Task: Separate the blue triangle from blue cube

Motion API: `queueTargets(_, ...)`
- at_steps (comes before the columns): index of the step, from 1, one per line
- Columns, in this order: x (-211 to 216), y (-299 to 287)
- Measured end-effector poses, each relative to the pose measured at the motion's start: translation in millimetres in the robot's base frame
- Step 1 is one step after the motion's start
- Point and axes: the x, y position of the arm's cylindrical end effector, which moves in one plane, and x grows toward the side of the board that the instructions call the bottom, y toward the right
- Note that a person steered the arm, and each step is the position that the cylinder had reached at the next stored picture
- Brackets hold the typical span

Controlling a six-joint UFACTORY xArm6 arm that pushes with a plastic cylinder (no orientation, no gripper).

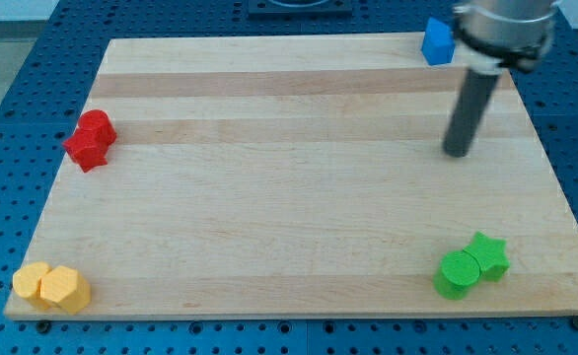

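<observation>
My tip (457, 153), the lower end of a straight dark rod with no fingers to open or close and nothing in its hold, rests on the pale wooden board (289, 187) at the right, apart from every block. The blue blocks (437, 42) sit at the far right edge, above and a little left of the tip; I cannot tell triangle from cube there. Two red blocks (91, 140) touch at the left edge, two yellow blocks (51, 287) fill the near left corner, and a green cylinder (457, 274) touches a green star (488, 255) near right.
</observation>
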Motion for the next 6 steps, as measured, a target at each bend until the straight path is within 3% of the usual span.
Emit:
queueTargets(2, -86, 126)
queueTargets(3, -116, 126)
queueTargets(4, -188, 99)
queueTargets(5, -227, 64)
queueTargets(6, -221, 15)
